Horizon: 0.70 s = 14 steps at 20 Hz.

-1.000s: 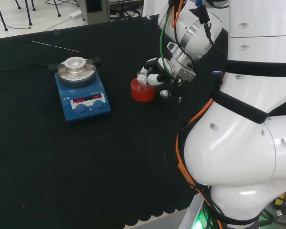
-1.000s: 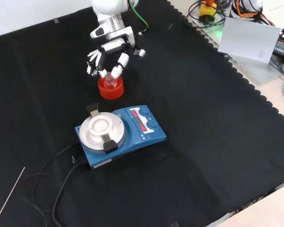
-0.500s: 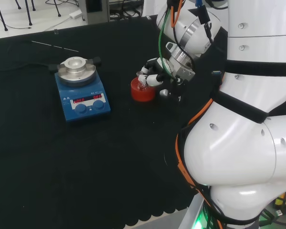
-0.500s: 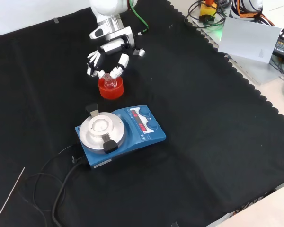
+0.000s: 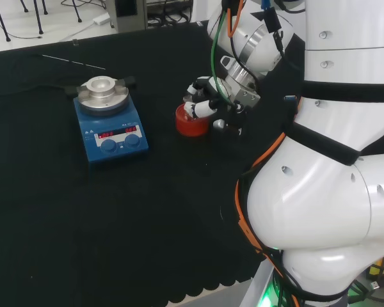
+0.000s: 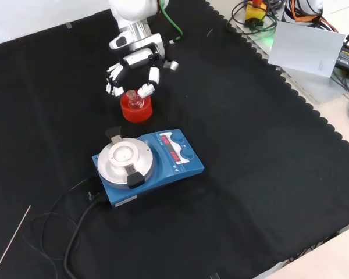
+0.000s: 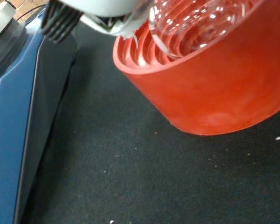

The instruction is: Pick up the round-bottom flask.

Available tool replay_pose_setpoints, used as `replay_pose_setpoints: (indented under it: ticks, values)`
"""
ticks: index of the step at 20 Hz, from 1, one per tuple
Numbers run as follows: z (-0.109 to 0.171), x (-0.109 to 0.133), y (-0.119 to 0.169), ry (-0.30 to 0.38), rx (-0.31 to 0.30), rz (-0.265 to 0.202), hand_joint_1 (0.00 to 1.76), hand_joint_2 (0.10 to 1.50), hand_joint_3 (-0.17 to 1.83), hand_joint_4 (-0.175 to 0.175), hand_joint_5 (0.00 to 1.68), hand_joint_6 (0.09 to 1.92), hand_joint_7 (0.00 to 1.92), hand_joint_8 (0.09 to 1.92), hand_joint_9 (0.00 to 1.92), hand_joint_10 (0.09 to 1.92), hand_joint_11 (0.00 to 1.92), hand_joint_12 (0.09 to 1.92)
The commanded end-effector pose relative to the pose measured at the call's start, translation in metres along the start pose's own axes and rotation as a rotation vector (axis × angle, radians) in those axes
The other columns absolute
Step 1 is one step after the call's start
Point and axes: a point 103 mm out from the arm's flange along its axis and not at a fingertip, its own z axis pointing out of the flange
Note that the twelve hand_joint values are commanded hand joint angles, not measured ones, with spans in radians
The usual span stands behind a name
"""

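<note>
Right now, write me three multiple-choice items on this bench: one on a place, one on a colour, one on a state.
1. Where does the flask sit?
A. in the ribbed stand
B. on the hotplate
C. flat on the cloth

2. What colour is the stand?
A. blue
B. red
C. cork brown

3. How is the robot hand placed?
A. flat on the cloth
B. curled over the flask's neck
C. gripping the hotplate

Key: 1 A, the front view shows the glass bulb nested in the ring. 2 B, the stand is plainly red, while the hotplate is blue. 3 B, its fingers bend down on either side of the neck.
</note>
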Motion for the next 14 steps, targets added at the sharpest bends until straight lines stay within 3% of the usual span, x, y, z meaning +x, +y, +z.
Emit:
replay_pose_setpoints:
  ticks: [1, 8, 11, 13, 14]
  values:
    - [0.0046, 0.0036, 0.0008, -0.009, 0.002, -0.002, 0.96, 0.58, 0.82, -0.01, 0.51, 0.86, 0.35, 0.54, 0.52, 0.54, 0.07, 1.36]
    - [0.0049, 0.0028, 0.0035, 0.0, -0.009, 0.004, 0.95, 0.59, 0.81, 0.0, 0.65, 0.88, 0.35, 0.55, 0.51, 0.55, 0.06, 1.36]
    - [0.0072, 0.0043, 0.003, -0.02, -0.024, -0.013, 0.93, 0.63, 0.78, 0.002, 0.8, 0.88, 0.36, 0.56, 0.53, 0.56, 0.08, 1.36]
    - [0.0067, 0.005, 0.003, -0.028, -0.032, -0.019, 0.99, 0.83, 0.49, 0.115, 0.93, 0.97, 0.38, 0.57, 0.54, 0.57, 0.09, 1.36]
    - [0.0059, 0.0057, 0.0033, -0.029, -0.032, -0.021, 1.01, 0.88, 0.4, 0.145, 0.99, 0.96, 0.39, 0.57, 0.56, 0.57, 0.11, 1.36]
